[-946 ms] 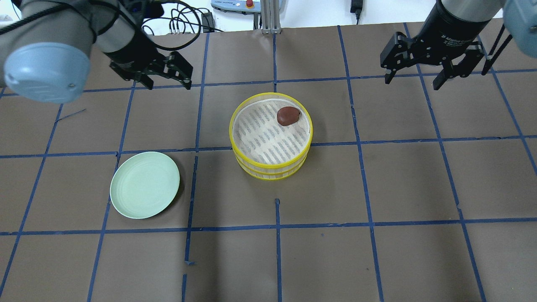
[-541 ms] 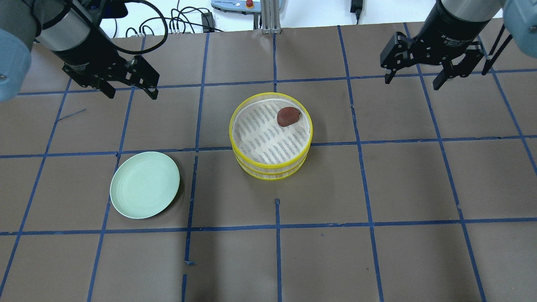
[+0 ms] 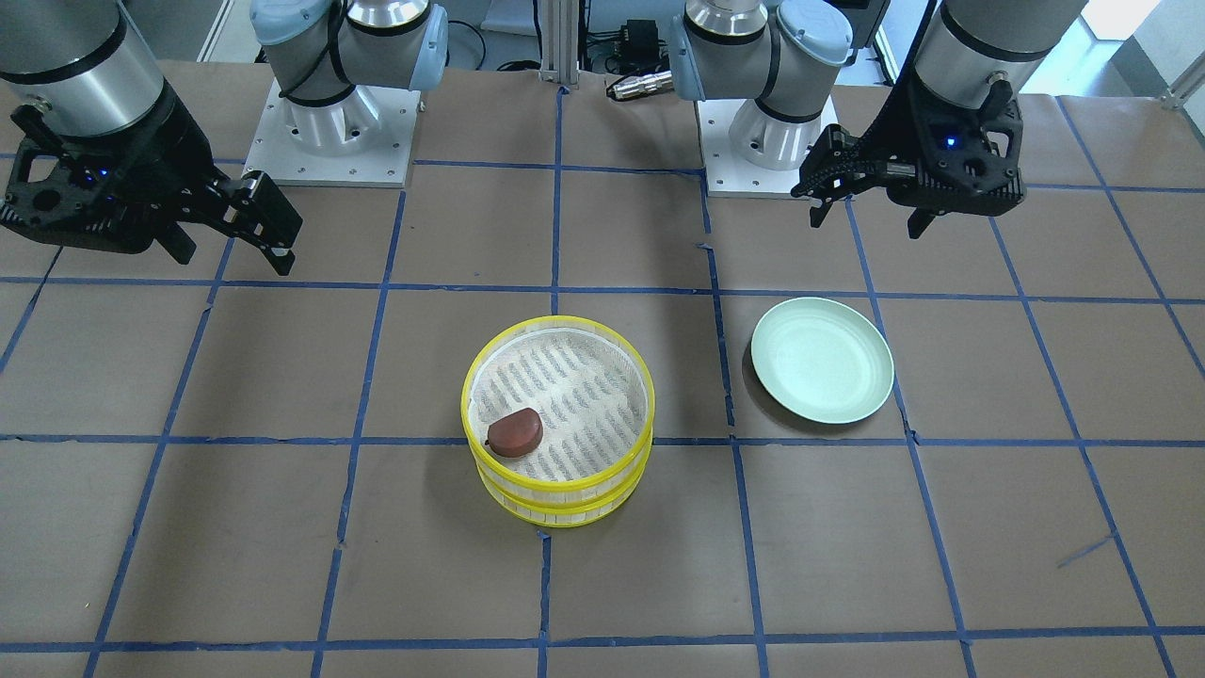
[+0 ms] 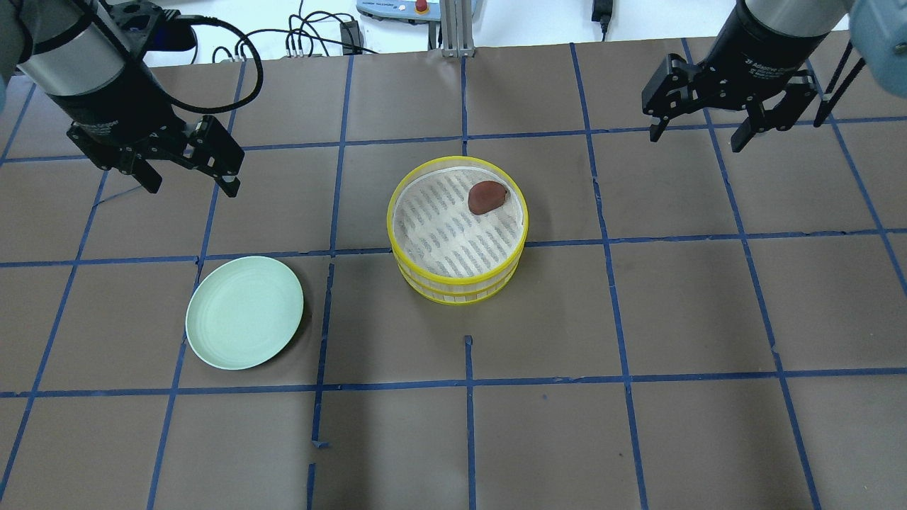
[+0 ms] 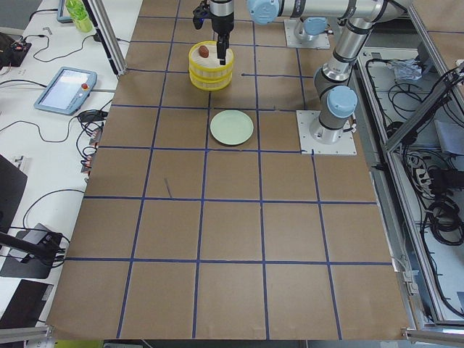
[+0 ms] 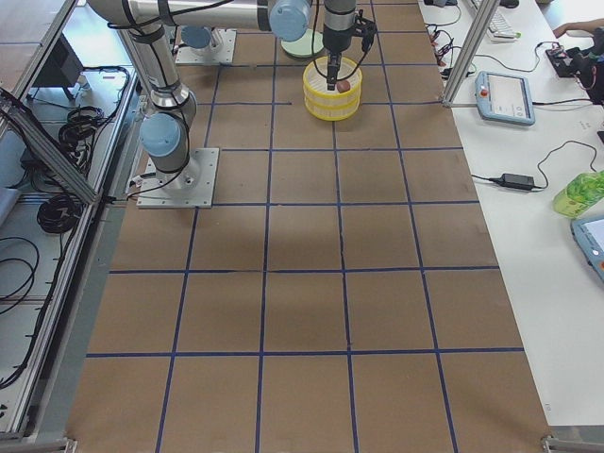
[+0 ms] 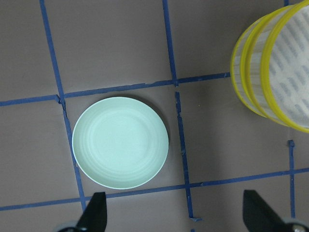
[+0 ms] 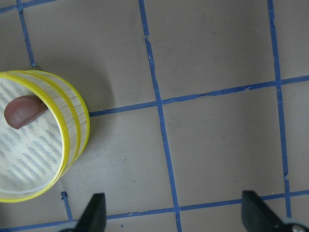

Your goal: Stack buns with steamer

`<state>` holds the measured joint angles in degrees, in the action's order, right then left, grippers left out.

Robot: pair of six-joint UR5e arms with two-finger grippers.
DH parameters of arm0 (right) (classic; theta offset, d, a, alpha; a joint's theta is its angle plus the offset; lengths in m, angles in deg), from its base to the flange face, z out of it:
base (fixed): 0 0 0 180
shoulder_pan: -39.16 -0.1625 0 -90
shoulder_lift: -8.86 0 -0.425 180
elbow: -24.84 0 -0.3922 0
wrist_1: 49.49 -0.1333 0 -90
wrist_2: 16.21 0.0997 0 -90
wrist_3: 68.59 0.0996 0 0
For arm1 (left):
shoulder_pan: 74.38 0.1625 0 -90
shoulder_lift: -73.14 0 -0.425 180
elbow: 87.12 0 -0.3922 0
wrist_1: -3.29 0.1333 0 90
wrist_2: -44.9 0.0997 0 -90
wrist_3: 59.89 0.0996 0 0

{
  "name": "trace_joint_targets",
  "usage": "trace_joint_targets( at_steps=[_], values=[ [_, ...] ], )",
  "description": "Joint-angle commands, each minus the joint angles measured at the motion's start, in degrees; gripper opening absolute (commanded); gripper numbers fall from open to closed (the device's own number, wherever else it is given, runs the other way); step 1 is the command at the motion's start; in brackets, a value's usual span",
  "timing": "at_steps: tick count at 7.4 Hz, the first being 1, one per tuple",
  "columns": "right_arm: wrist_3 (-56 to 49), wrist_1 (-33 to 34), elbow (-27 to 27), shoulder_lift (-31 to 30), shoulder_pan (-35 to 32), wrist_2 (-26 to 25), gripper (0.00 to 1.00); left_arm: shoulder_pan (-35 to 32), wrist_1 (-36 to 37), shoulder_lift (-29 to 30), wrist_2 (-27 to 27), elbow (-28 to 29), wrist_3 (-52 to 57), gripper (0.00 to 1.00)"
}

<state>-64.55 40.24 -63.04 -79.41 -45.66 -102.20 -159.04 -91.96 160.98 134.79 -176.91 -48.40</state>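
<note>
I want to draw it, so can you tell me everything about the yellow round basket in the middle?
The steamer is a round basket made of two stacked tiers, each with bright yellow rims and pale slatted walls that look like bamboo or plastic. Its floor is pale with rows of grey dashes. It has no lid and stands upright on the brown table. One reddish-brown bun lies inside, close to the wall. Nothing else touches it.

Brown paper-covered table with a blue tape grid. White side bench holds a tablet, green bottle and power adapter. Aluminium post at far edge. Bright, even light.
</note>
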Motion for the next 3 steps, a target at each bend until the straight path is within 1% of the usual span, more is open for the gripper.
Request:
trace_joint_targets(
  at_steps=[1,3],
  values=[
    [0.0,0.0,-0.01,0.03,0.0,-0.06,0.99,-0.15,-0.11,0.14,-2.52,0.05,-0.5,1.0],
    [0.0,0.0,-0.01,0.03,0.0,0.03,1.0,-0.15,-0.11,0.14,-2.7,-0.48,-0.5,1.0]
  ],
)
